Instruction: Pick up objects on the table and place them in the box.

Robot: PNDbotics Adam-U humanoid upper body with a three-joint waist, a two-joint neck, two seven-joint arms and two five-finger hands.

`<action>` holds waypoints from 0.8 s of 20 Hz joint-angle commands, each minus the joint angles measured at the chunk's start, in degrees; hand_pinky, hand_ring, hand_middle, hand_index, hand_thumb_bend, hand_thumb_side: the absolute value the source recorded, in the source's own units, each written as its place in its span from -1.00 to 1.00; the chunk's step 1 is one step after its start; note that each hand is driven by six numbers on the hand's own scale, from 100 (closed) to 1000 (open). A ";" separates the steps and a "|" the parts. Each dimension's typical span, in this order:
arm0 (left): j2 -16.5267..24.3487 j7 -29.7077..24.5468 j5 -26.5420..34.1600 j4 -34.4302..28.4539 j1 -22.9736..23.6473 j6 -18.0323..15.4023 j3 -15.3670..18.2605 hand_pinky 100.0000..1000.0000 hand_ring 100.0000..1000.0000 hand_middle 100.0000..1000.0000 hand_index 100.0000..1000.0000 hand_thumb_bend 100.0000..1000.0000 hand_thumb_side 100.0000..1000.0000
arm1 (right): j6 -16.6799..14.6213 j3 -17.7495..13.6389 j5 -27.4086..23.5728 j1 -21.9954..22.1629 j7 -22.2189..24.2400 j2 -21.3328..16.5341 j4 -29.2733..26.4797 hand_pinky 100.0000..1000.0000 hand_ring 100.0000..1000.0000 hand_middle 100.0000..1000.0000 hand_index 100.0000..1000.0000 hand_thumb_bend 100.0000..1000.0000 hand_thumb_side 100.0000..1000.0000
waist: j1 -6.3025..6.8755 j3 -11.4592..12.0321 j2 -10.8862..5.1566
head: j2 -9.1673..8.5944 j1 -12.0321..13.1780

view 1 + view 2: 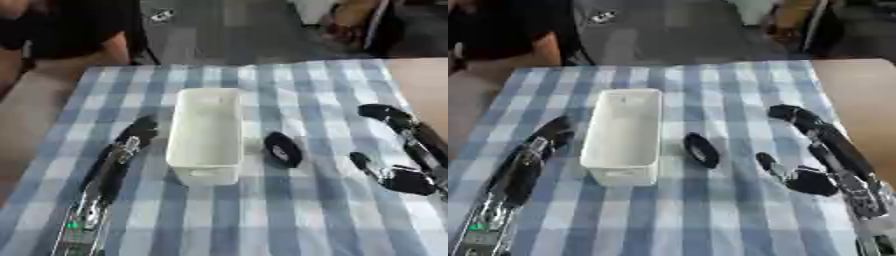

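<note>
The left hand [131,137] hovers above the blue-checked tablecloth [315,215], fingers straight and together, holding nothing — just beside the white box [206,135]. The box stands lengthwise at the middle of the table. Right of it, near but apart, sits a black ring-shaped object [283,149], tilted on edge. Further right the right hand [802,177] hovers spread, thumb and fingers wide apart — empty.
</note>
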 commanded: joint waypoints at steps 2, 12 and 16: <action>0.84 -0.12 -0.23 -0.59 -0.56 -0.11 -0.20 0.85 0.72 1.00 0.71 -1.00 1.00 | -0.05 -0.33 0.01 -0.31 0.11 -0.80 -0.70 1.00 0.90 0.74 0.81 -0.32 0.26 | -0.19 0.02 -0.59 | -0.58 -0.01; 0.89 -0.12 -0.21 -0.58 -0.53 -0.12 -0.16 0.85 0.72 1.00 0.71 -1.00 1.00 | -0.01 -0.34 -0.02 -0.28 0.09 -0.82 -0.70 1.00 0.90 0.74 0.81 -0.34 0.26 | -0.21 0.05 -0.56 | -0.80 -0.03; 0.96 -0.18 -0.30 -0.47 -0.41 -0.11 -0.24 0.85 0.72 1.00 0.71 -1.00 1.00 | -0.75 1.18 0.06 -0.87 0.99 -1.05 0.58 1.00 0.90 0.74 0.81 -0.35 0.28 | -0.30 0.04 -0.55 | -0.65 -0.33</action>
